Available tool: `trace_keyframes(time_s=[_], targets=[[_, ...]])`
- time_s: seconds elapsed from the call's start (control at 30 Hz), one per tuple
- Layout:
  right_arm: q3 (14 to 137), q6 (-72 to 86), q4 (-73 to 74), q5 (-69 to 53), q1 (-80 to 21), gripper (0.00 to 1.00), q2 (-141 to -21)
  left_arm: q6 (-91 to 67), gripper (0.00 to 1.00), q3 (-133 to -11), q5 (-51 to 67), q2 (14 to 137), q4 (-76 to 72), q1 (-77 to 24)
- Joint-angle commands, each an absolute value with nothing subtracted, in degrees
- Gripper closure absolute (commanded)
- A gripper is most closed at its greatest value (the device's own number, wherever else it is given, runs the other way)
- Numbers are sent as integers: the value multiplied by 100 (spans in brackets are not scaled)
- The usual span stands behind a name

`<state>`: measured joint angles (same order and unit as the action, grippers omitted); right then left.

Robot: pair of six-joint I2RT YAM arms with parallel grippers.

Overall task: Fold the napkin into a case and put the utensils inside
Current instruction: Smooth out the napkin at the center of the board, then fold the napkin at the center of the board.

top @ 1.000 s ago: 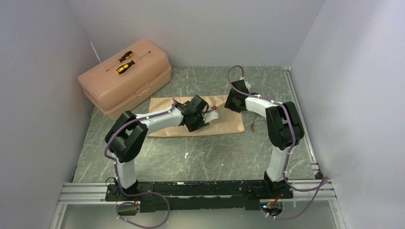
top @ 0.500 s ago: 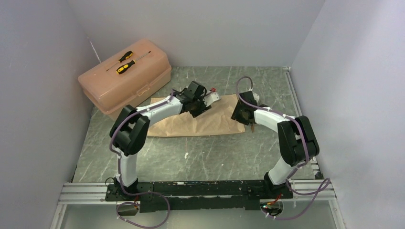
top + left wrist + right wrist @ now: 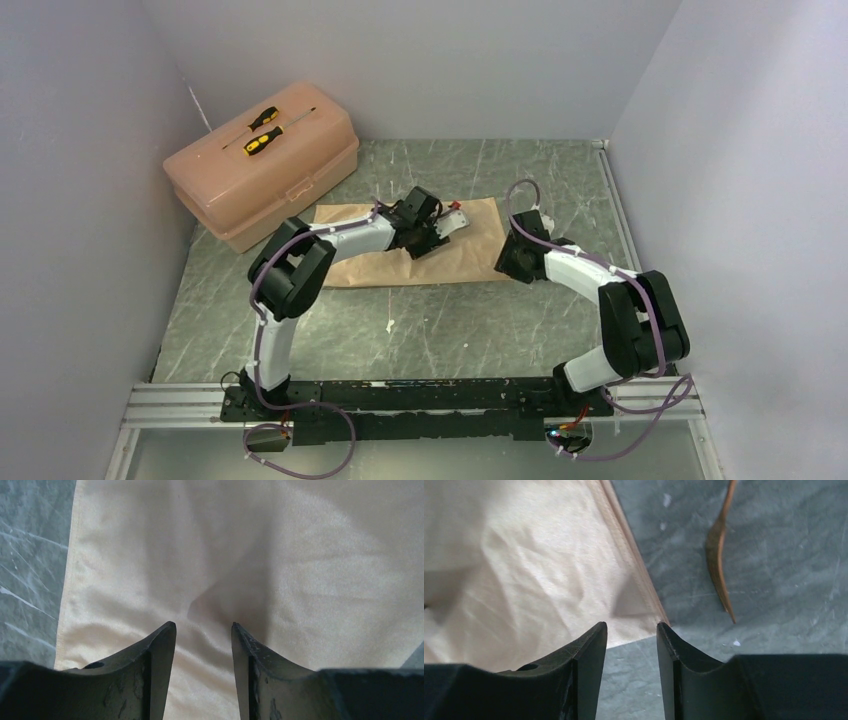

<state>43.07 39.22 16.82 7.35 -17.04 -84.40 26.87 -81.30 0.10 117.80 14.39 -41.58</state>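
Napkin (image 3: 440,262) lies flat toward desk's (image 3: 450,330) far edge, folding unfinished. Right pincer (image 3: 631,626) has shifted to its near-right corner, left pincer (image 3: 202,626) over its far side; both half-open, empty. Fold likely next.

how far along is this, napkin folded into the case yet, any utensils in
Early. Done: the napkin lies spread flat as a wide rectangle, with no pocket showing. In hand: the left gripper hangs open over the cloth and the right gripper is open at its near right corner; neither grips anything. Left: all the folding, and the utensil lying on the bare table beside the napkin's right edge has to go in.
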Motion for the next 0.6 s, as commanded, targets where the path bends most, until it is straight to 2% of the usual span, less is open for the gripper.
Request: trace_keyframes(time_s=[0.0, 0.07, 0.17, 0.2, 0.37, 0.57], targets=[[4107, 4026, 1755, 741, -1608, 56, -8497, 2566, 47, -7977, 9, 11203, 1596, -4133], [4110, 4035, 1792, 723, -1584, 58, -8592, 2537, 44, -8042, 9, 10943, 1880, -4118], [4200, 4038, 1927, 705, -1573, 58, -8548, 2510, 24, -8078, 129, 10419, 2364, -3935], [4236, 4035, 1988, 703, -1573, 56, -8472, 2521, 23, -8078, 214, 10255, 2560, -3812], [4395, 4023, 2316, 765, -1558, 45, -7966, 2832, 24, -7547, 675, 9528, 3268, -2899], [4378, 4144, 2375, 624, -1472, 42, -7940, 3479, 26, -6079, 564, 9095, 3053, -2277]])
